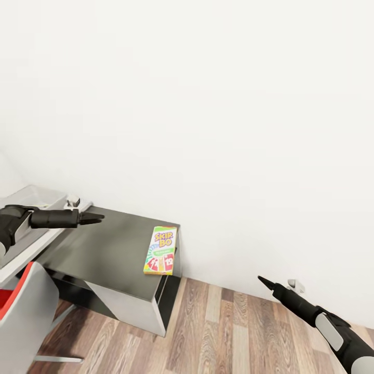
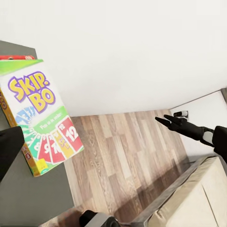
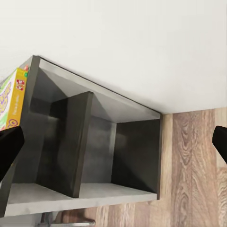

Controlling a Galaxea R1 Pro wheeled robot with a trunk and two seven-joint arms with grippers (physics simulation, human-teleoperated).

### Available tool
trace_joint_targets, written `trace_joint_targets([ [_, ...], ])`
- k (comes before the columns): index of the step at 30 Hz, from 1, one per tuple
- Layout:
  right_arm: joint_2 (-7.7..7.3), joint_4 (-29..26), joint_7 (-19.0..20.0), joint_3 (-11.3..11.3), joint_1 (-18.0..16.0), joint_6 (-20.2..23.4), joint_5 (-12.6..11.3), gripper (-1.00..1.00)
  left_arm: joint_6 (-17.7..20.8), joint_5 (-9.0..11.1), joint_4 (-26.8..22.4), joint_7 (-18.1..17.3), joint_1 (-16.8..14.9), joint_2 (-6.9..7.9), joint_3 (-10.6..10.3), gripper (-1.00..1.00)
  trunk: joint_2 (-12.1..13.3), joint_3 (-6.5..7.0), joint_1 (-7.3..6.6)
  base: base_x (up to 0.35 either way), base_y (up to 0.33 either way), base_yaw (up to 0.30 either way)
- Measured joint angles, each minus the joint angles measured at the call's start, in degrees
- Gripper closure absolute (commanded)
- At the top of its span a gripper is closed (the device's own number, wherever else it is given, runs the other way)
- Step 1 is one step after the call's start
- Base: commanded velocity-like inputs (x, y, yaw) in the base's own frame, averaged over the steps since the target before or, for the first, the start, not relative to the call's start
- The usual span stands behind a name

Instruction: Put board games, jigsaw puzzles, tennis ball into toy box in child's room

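A yellow-green and red board game [image 1: 161, 250] lies flat on the dark grey side unit of the table [image 1: 109, 249], close to its right edge by the wall. The left wrist view shows its cover [image 2: 40, 123] from close up. My left gripper [image 1: 98, 218] hovers open over the unit's left part, about a hand's length short of the game, holding nothing. Off to the right, my right gripper [image 1: 262, 280] hangs open and empty above the floor, below table height. The toy box [image 1: 39, 196] shows as a light grey tray at the left edge, partly cut off.
A red and white chair [image 1: 23, 306] stands at the lower left beside the pale desk top [image 1: 26, 252]. The side unit has open shelves [image 3: 94, 142] facing the wooden floor [image 1: 234, 332]. The bed's corner [image 2: 203, 198] lies behind. A white wall runs just behind the table.
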Motion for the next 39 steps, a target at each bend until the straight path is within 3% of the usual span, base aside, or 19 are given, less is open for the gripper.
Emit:
trace_joint_targets([
  [39, 0.06, 0.0, 0.0, 0.2, 0.0, -0.1, 0.0, -1.00, -0.1, 0.0, -0.1, -0.3, 0.0, -0.06, -0.2, -1.00, 0.0, 3.53, 0.00, 0.000, -0.023, 0.085],
])
